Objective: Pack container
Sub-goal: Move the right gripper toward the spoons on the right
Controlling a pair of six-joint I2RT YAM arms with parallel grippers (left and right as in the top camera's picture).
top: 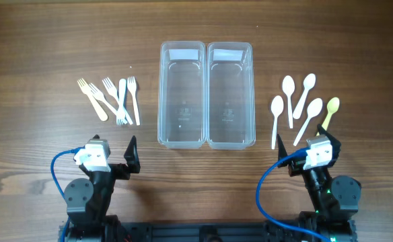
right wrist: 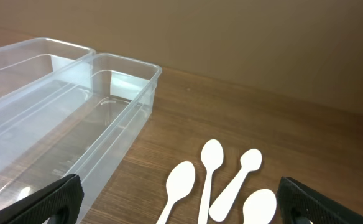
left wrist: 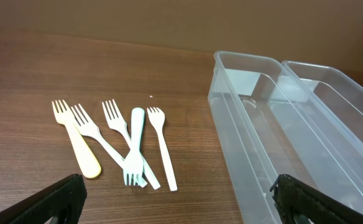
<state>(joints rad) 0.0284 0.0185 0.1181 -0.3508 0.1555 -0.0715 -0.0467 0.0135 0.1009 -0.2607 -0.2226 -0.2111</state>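
Two clear plastic containers stand side by side mid-table: the left container (top: 181, 94) and the right container (top: 231, 94), both empty. Several plastic forks (top: 112, 99) lie to their left, one cream, the others white or pale blue; they also show in the left wrist view (left wrist: 116, 140). Several white spoons (top: 296, 101) and one pale yellow spoon (top: 330, 111) lie to the right; white ones show in the right wrist view (right wrist: 215, 177). My left gripper (top: 112, 149) is open and empty, below the forks. My right gripper (top: 311, 143) is open and empty, just below the spoons.
The wooden table (top: 42, 54) carries nothing else. Blue cables loop beside each arm base at the near edge. In the left wrist view the left container (left wrist: 275, 137) lies right of the forks; in the right wrist view the right container (right wrist: 82, 118) lies left of the spoons.
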